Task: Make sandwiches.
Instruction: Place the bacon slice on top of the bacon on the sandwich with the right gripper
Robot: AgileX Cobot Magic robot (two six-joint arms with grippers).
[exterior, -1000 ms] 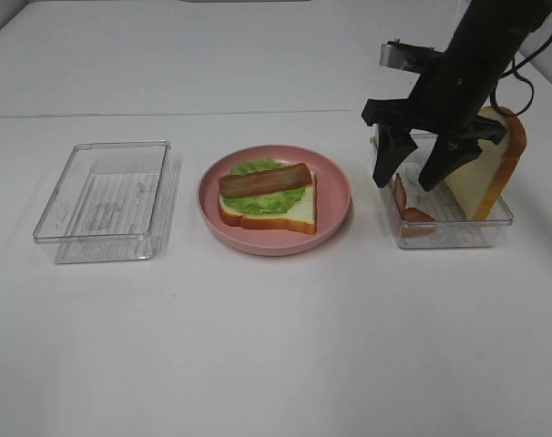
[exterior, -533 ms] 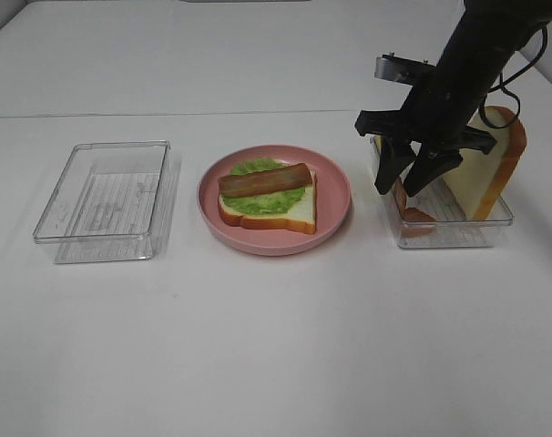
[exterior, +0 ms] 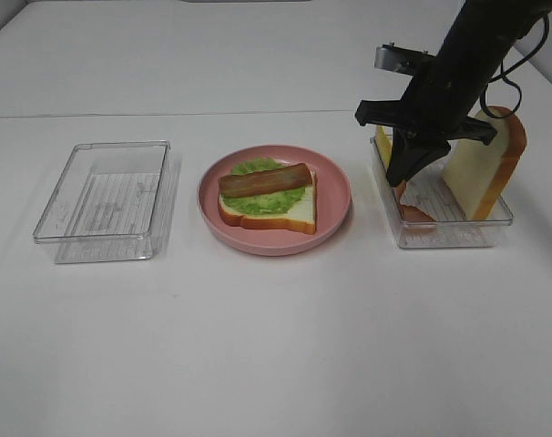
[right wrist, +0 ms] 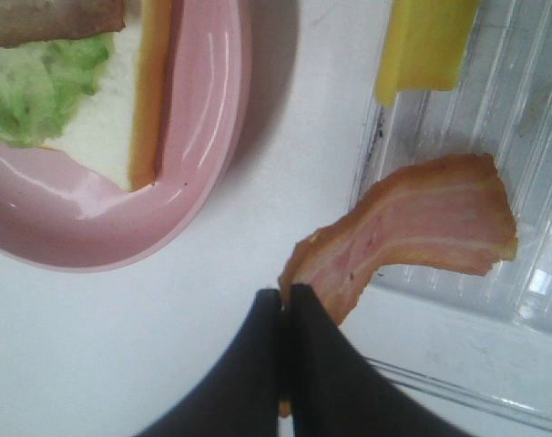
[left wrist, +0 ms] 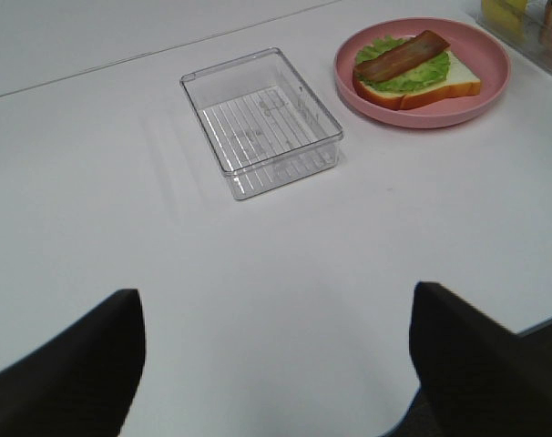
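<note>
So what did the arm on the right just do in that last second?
The right end effector, wide open a second ago, has shut on the bacon strip in the right tray. The plate, its open sandwich, the leaning bread slice and the left tray stayed put.

On white table (exterior: 276, 346), pink plate (exterior: 336, 182) sits btwn left tray (exterior: 112, 200) & right tray (exterior: 449, 235), touching neither.

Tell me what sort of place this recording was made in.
Probably a robot test bench, not a kitchen: a plain white table, a toy sandwich on a pink plate, and the right gripper pinching a bacon strip at a clear plastic tray.
</note>
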